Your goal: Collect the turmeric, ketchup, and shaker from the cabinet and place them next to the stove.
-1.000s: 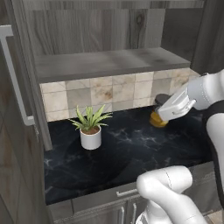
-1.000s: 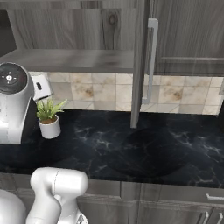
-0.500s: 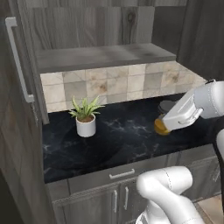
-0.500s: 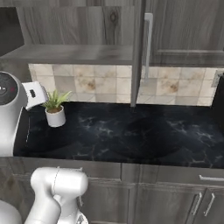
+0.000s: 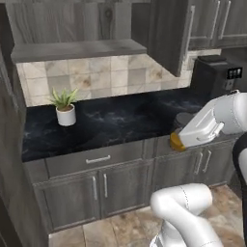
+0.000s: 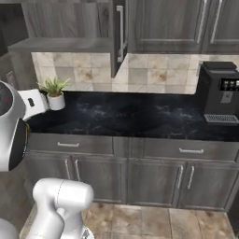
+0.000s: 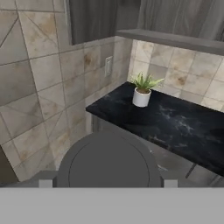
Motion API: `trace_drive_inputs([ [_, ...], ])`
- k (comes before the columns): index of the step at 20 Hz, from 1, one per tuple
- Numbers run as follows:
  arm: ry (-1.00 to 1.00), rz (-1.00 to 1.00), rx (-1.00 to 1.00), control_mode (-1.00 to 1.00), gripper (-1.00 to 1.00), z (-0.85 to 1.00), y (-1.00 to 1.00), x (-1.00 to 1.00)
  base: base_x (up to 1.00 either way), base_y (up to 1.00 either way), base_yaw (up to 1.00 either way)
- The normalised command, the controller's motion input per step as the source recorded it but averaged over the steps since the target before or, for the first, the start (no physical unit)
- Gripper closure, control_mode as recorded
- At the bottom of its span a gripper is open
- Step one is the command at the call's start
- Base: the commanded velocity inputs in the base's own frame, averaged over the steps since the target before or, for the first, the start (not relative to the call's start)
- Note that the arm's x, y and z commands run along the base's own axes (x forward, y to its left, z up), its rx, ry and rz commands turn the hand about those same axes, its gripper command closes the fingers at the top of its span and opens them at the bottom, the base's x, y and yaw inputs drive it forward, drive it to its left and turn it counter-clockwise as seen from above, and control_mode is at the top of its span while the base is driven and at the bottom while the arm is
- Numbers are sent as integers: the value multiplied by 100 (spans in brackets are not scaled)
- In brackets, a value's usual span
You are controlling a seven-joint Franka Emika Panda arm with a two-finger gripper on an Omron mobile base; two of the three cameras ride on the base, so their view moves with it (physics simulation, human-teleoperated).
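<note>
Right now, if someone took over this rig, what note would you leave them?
Tool: shut on the turmeric, held in the air in front of the counter.
Cabinet: door open.
Done: turmeric collected.
Left: set it next to the stove. Where the ketchup and shaker stand cannot be told from here.

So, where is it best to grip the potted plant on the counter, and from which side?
Grip the white pot, not the leaves: it is round and stands upright on the black counter, apart from other things. Come level from the front, probably; the leaves spread over its top and hinder a descent.
</note>
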Motion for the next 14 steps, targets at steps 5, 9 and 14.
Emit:
trace_drive_inputs([
  [5,0,0,0,100,100,0,0,0,-52,-95,0],
  [9,0,0,0,100,100,0,0,0,-44,-100,0],
  [14,0,0,0,100,100,0,0,0,-33,-100,0],
])
